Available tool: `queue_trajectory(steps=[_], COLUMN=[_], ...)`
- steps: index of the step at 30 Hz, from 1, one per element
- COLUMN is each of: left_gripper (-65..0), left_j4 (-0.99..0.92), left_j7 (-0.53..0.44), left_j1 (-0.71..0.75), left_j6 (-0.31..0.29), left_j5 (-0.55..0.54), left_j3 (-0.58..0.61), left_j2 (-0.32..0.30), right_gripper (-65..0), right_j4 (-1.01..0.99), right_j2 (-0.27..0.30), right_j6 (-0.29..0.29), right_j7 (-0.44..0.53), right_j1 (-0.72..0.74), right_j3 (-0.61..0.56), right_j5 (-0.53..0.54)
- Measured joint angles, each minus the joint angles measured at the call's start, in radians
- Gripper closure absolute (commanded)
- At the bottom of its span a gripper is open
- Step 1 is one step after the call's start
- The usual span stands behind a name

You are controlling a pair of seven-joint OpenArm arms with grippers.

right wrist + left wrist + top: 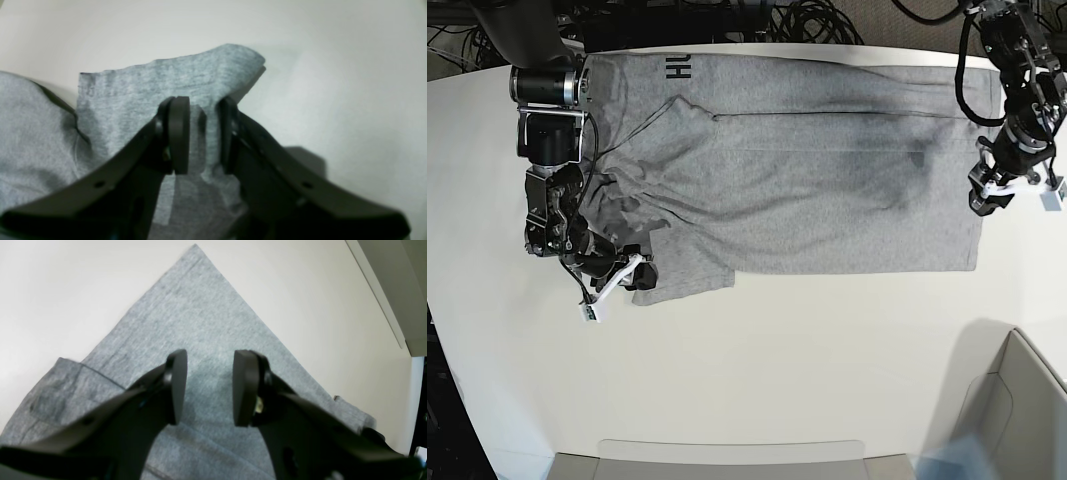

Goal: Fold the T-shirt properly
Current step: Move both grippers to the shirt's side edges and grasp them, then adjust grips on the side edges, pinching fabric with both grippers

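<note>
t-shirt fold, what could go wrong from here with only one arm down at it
1. The right gripper is still part open around only a small ridge of the T-shirt near the sleeve, so the cloth may slip out when pulled.
2. The left gripper is open above the hem corner and holds nothing; a pull from the right arm alone could drag the shirt crooked.
3. The fabric beside the right gripper is already bunched in the base view, so creases may get folded in.

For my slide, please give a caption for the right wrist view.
Right hand part open around a raised fold of the grey T-shirt.
</note>
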Motion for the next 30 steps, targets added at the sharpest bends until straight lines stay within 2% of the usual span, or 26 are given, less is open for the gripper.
queue_trajectory(steps=[3, 5, 6, 9, 16, 23, 25, 30], left_gripper=[-24.3, -25.8, -26.7, -28.2, -28.3, -28.4, -28.4, -28.4], left_j4=[-0.048, -0.104, -0.141, -0.267, -0.597, -0.792, -0.845, -0.909], left_j7=[0.002, 0.002, 0.008, 0.013, 0.005, -0.171, -0.209, -0.291], left_j1=[-0.026, -0.074, -0.102, -0.205, -0.449, -0.517, -0.524, -0.532], left_j6=[-0.001, -0.058, -0.123, -0.18, -0.188, -0.187, -0.188, -0.187], left_j5=[-0.003, 0.002, -0.006, -0.008, -0.016, -0.014, -0.019, -0.014], left_j3=[0.002, 0.004, 0.004, 0.054, 0.263, 0.592, 0.629, 0.63], left_j2=[0.0, 0.0, -0.001, -0.024, -0.168, -0.298, -0.306, -0.319], right_gripper=[-15.8, -15.8, -15.8, -15.8, -15.8, -15.8, -15.8, -15.8], right_j4=[-0.002, -0.002, -0.002, -0.001, -0.001, 0.001, 0.001, 0.001], right_j2=[0.0, 0.002, 0.003, 0.003, 0.005, 0.011, 0.018, 0.026], right_j6=[0.005, 0.005, 0.005, 0.005, 0.006, 0.008, 0.01, 0.01], right_j7=[-0.006, -0.006, -0.008, -0.013, -0.013, -0.011, -0.013, -0.013], right_j1=[0.005, 0.005, 0.005, 0.005, 0.004, 0.002, 0.001, 0.0], right_j3=[0.0, 0.0, 0.0, -0.002, -0.002, -0.002, -0.003, -0.003], right_j5=[-0.001, -0.001, -0.001, 0.0, 0.003, 0.002, 0.007, 0.007])
